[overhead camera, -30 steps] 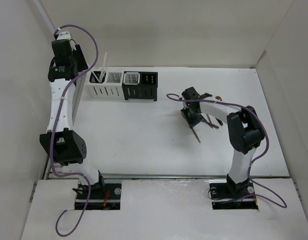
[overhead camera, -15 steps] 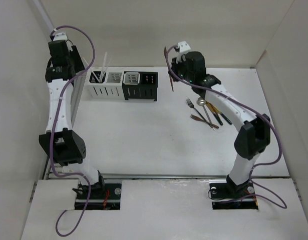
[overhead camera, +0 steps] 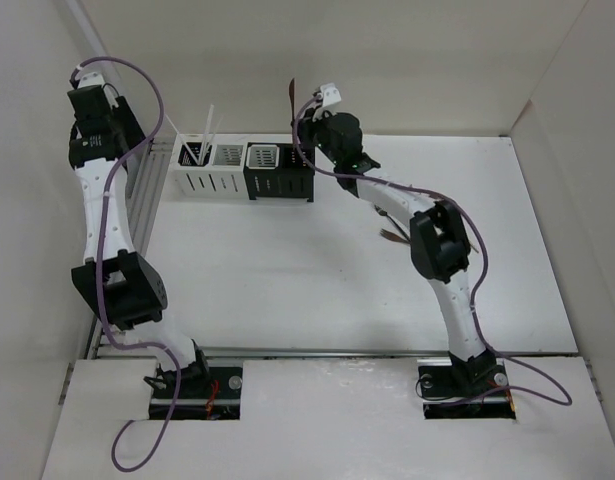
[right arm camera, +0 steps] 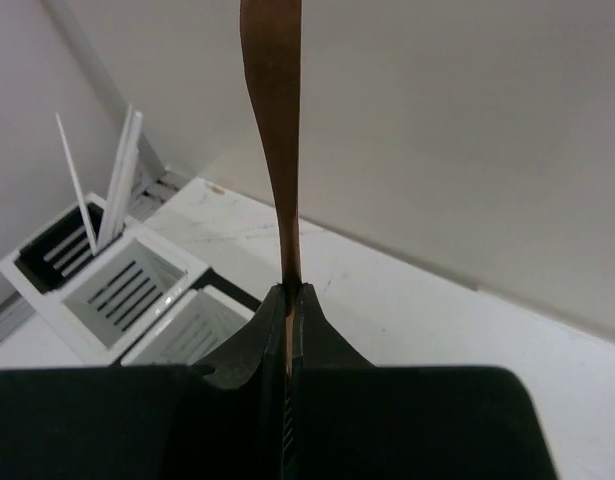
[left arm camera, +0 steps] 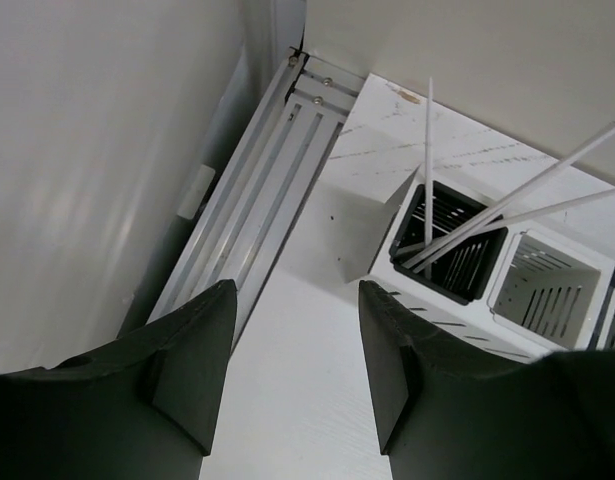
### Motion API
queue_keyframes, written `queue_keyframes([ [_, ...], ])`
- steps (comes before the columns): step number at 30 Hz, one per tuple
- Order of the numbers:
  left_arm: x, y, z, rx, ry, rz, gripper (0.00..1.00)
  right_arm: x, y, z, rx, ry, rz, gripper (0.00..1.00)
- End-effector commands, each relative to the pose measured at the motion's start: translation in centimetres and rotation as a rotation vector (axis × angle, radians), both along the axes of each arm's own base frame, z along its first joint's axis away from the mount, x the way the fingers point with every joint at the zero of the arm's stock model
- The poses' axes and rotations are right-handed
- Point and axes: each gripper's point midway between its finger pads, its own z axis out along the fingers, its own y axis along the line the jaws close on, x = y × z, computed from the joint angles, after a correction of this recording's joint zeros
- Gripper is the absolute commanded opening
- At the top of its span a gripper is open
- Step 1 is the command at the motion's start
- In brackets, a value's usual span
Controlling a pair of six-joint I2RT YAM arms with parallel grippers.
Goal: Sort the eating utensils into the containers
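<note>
chopsticks (overhead camera: 208,126) jut above the leftmost caddy (overhead camera: 193,182).

Four caddies (overhead camera: 227,184), three chopsticks (left arm camera: 428,150), one held copper utensil (right arm camera: 275,120).
Two caddies are white, on the left, and two black, on the right; all three chopsticks are white; further utensils (overhead camera: 391,236) at right are mostly hidden, uncountable.

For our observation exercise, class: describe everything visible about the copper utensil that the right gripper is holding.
The copper utensil is a slim, flat strip of copper-coloured metal, wider above, narrowing downward. It stands nearly upright, its lower part pinched in the shut right gripper; nothing else touches it. It is held in the air near the black end of the containers. Fork, spoon or knife cannot be told.
</note>
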Motion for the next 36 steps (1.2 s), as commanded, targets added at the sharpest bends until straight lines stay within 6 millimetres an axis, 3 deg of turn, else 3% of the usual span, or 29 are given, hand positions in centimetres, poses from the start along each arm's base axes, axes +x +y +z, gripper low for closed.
queue_keyframes([
  [1, 0.5, 0.5, 1.2, -0.025, -0.042, -0.006, 0.49, -1.4, 1.8, 5.1, 0.121, -0.139, 0.043, 0.0],
  [2, 0.5, 0.5, 1.2, -0.025, -0.042, -0.006, 0.49, -1.4, 1.5, 4.6, 0.116, -0.125, 0.025, 0.0],
  [4, 0.5, 0.4, 0.7, -0.028, -0.032, -0.006, 0.49, -1.3, 0.8, 1.2, 0.087, -0.071, -0.008, 0.0],
  [8, 0.5, 0.2, 0.7, -0.033, -0.033, -0.017, 0.49, -1.7, 0.9, -1.8, 0.064, -0.04, 0.01, 0.0],
  [9, 0.5, 0.2, 0.7, -0.033, -0.033, -0.017, 0.49, -2.2, 0.9, -1.1, 0.066, -0.047, 0.025, 0.0],
  [11, 0.5, 0.2, 0.7, -0.033, -0.033, -0.017, 0.49, -3.0, 0.9, -2.0, 0.038, -0.028, 0.048, 0.15],
  [12, 0.3, 0.2, 0.7, -0.033, -0.033, -0.017, 0.49, -3.6, 0.5, -1.0, 0.04, -0.031, 0.048, 0.33],
  [14, 0.1, 0.1, 1.2, -0.03, -0.042, -0.017, 0.49, -4.1, 0.0, -0.8, 0.01, -0.024, 0.045, 0.53],
  [15, -0.2, 0.0, 1.1, -0.031, -0.039, -0.017, 0.49, -4.1, -0.7, -1.3, -0.019, 0.003, 0.036, 0.6],
  [16, -0.4, -0.1, 1.6, -0.027, -0.051, -0.018, 0.49, -5.0, -1.1, 0.1, -0.031, -0.007, 0.045, 0.68],
  [18, -0.6, 0.1, 1.8, -0.021, -0.057, -0.01, 0.49, -5.7, -2.4, 1.3, -0.06, 0.0, 0.041, 0.73],
  [19, -0.6, 0.1, 1.8, -0.021, -0.057, -0.009, 0.49, -6.0, -3.7, 0.8, -0.1, 0.05, 0.028, 0.79],
  [20, -0.8, 0.0, 1.8, -0.021, -0.057, -0.009, 0.49, -7.2, -5.2, 3.1, -0.119, 0.03, 0.025, 0.82],
  [21, -1.1, -0.1, 2.3, -0.018, -0.067, -0.01, 0.49, -7.7, -6.4, 3.5, -0.149, 0.042, 0.024, 0.84],
  [22, -1.1, -0.1, 2.3, -0.018, -0.067, -0.01, 0.49, -7.7, -9.6, 1.6, -0.217, 0.132, -0.015, 0.86],
  [23, -1.3, -0.2, 2.7, -0.015, -0.076, -0.01, 0.49, -8.3, -12.0, 3.1, -0.236, 0.138, -0.044, 0.92],
  [24, -1.3, -0.2, 2.3, -0.018, -0.066, -0.01, 0.49, -8.4, -14.2, 2.2, -0.297, 0.171, -0.06, 0.92],
  [25, -1.3, -0.2, 2.3, -0.018, -0.066, -0.01, 0.49, -7.6, -18.6, 1.3, -0.338, 0.23, -0.128, 0.92],
  [26, -1.3, -0.2, 2.3, -0.018, -0.066, -0.01, 0.49, -8.7, -21.9, -1.8, -0.421, 0.379, -0.174, 0.89],
  [27, -1.3, -0.2, 1.9, -0.021, -0.057, -0.009, 0.49, -8.6, -24.8, -3.9, -0.484, 0.46, -0.229, 0.84],
  [28, -1.3, -0.2, 1.8, -0.021, -0.057, -0.009, 0.49, -8.2, -29.9, -5.4, -0.52, 0.546, -0.347, 0.76],
  [29, -1.3, -0.2, 1.8, -0.021, -0.057, -0.009, 0.49, -9.4, -32.4, -6.7, -0.56, 0.662, -0.388, 0.67],
  [30, -1.0, -0.3, 1.3, -0.029, -0.047, -0.017, 0.49, -9.4, -34.6, -9.5, -0.596, 0.758, -0.41, 0.55],
  [32, -1.0, -0.4, 1.8, -0.03, -0.058, -0.027, 0.49, -9.5, -39.0, -11.4, -0.605, 0.862, -0.462, 0.47],
  [33, -0.7, -0.3, 1.2, -0.034, -0.046, -0.027, 0.49, -10.3, -40.2, -13.0, -0.624, 0.927, -0.46, 0.4],
  [34, -0.7, -0.3, 1.2, -0.034, -0.046, -0.027, 0.5, -10.2, -41.0, -14.8, -0.631, 0.964, -0.45, 0.4],
  [36, -0.4, -0.5, 0.7, -0.042, -0.038, -0.038, 0.5, -10.6, -42.6, -16.1, -0.644, 1.003, -0.474, 0.41],
])
